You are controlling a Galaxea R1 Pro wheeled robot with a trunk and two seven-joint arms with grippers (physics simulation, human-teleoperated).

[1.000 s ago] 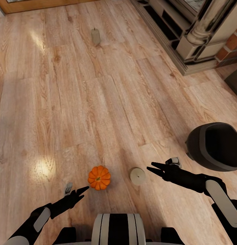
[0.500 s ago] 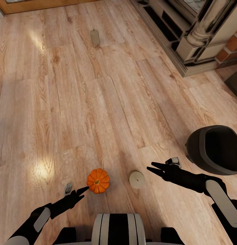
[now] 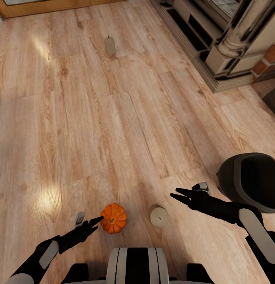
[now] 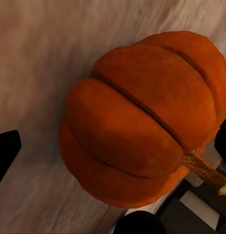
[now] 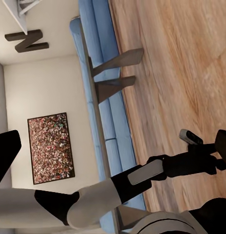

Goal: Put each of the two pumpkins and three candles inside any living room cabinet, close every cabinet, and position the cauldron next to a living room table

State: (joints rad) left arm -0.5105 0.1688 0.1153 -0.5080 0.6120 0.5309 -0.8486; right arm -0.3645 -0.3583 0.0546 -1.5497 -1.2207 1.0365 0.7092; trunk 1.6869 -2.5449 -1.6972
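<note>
Looking down from the head, a pumpkin [image 3: 113, 218] was seen on the wood floor [image 3: 113, 118], touched by the spread left gripper [image 3: 98, 220]. Just beside the pumpkin stood a candle [image 3: 159, 216]; the spread right gripper [image 3: 176, 196] and cauldron [image 3: 250, 181] lay beyond the candle. Another candle [image 3: 110, 45] stood well apart. At the left wrist, the pumpkin [image 4: 142, 117] was framed between parted fingers. At the right wrist, a blue sofa [image 5: 105, 97] was seen.

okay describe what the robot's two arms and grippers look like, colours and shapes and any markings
Both arms are matte black and grey-white, with a rounded white panel set into the forearm, larger on the right arm than on the left arm. The left gripper and right gripper each end in two slim, pointed black fingers. A small grey-white block sits at each wrist. No cables or lettering are visible.
</note>
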